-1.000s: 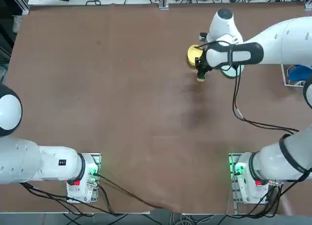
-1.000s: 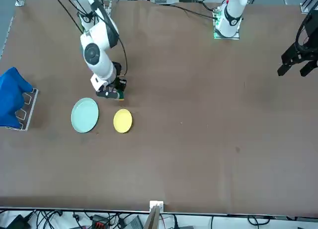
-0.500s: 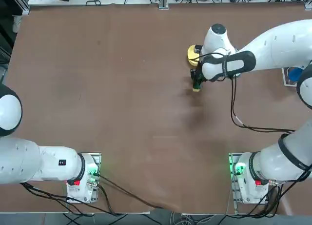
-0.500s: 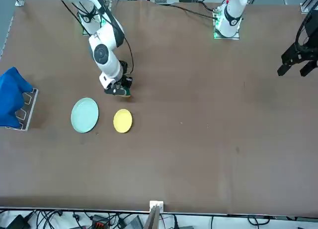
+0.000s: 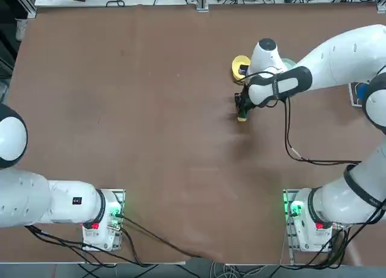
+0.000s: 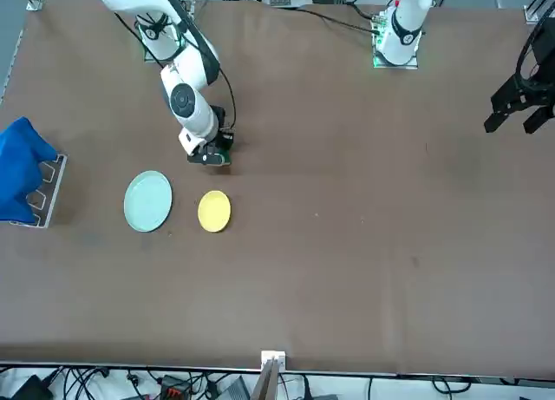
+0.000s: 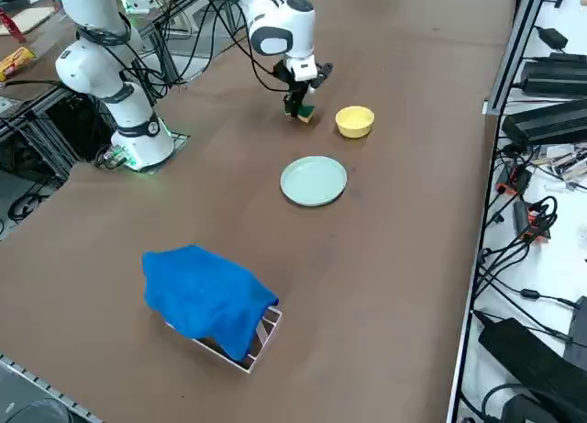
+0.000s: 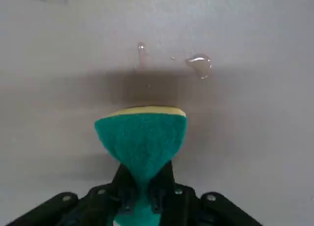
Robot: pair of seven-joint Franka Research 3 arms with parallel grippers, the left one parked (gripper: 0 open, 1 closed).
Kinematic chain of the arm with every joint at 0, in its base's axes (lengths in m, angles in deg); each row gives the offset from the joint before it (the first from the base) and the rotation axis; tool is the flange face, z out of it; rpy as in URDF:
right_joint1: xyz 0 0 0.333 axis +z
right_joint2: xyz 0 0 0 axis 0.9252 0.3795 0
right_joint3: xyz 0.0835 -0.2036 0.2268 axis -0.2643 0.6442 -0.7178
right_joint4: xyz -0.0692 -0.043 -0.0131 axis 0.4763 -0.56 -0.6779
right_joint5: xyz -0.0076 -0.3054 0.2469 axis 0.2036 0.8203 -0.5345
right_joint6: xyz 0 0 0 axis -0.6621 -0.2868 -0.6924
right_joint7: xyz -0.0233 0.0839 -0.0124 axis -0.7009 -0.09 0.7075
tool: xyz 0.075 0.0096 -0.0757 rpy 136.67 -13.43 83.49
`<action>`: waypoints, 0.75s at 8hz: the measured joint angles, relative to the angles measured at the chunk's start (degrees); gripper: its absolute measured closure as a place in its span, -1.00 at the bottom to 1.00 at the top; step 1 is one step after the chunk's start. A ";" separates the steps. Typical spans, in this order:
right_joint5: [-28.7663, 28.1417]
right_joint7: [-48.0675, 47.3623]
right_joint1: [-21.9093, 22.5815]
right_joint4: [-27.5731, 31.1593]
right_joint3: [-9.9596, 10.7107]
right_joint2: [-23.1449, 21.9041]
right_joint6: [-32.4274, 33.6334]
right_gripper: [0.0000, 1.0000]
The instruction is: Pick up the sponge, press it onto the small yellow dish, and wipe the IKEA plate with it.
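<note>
Wide brown table (image 6: 347, 244), round pale mint-green plate (image 6: 147, 201) beside small round yellow dish (image 6: 214, 211), right gripper (image 6: 211, 156) just short of the dish, fingers pinched tight on green-topped yellow sponge (image 8: 141, 140), droplets (image 8: 198, 64) on tabletop nearby

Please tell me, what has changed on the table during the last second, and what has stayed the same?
The right gripper, shut on the sponge, has carried it away from the small yellow dish, back toward the robot's side of the table. The dish and the IKEA plate have not moved.
</note>
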 joint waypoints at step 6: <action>0.05 0.01 -0.43 0.58 0.69 -0.34 -0.71 -0.67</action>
